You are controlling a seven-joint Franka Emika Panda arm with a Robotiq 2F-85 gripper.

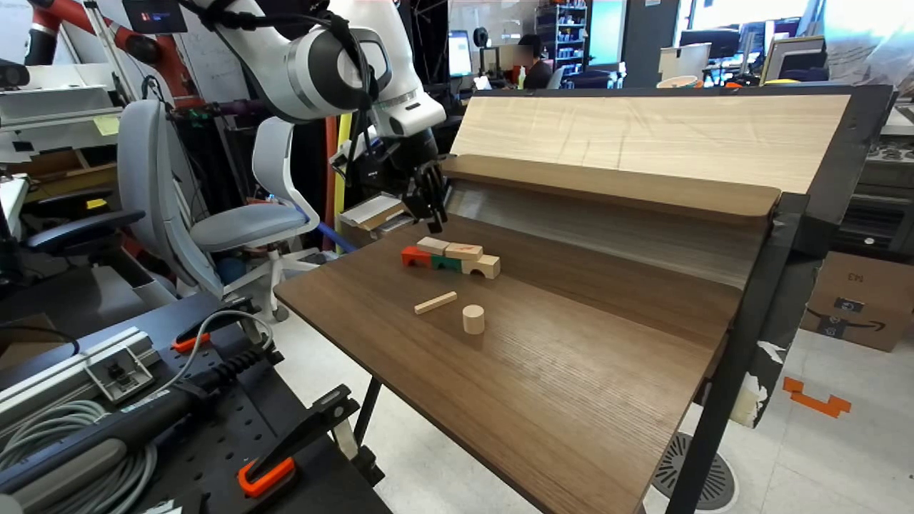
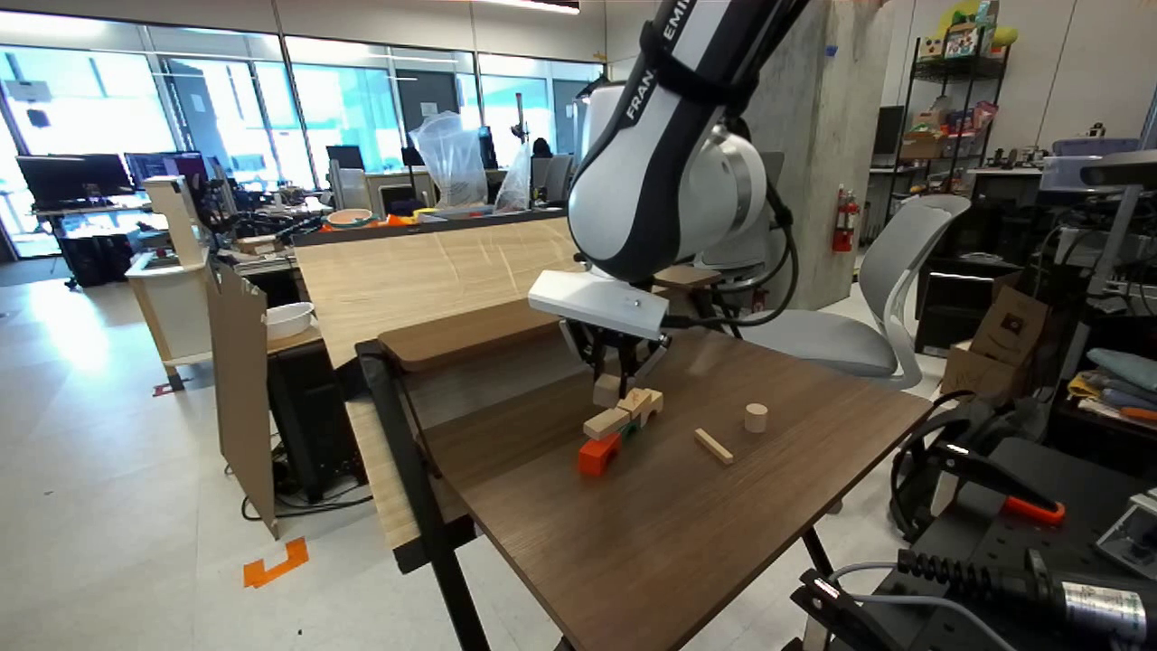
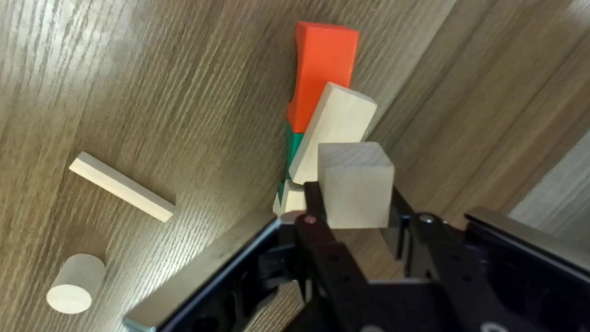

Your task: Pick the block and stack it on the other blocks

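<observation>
Brown table (image 1: 564, 385) carries other blocks (image 1: 462, 251); our jaws pinch block (image 3: 357, 193) snugly, seemingly above them; we judge alignment precedes lowering.

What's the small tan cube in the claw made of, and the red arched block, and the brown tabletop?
Tan wooden cube: apparently bare, unpainted wood, by its faint grain streaks.
Red arched block: probably painted wood; its even colour shows no grain, so plastic is possible.
Brown tabletop: wood or wood-look laminate, I can't tell which, with streaky grain and a slight sheen.
</observation>
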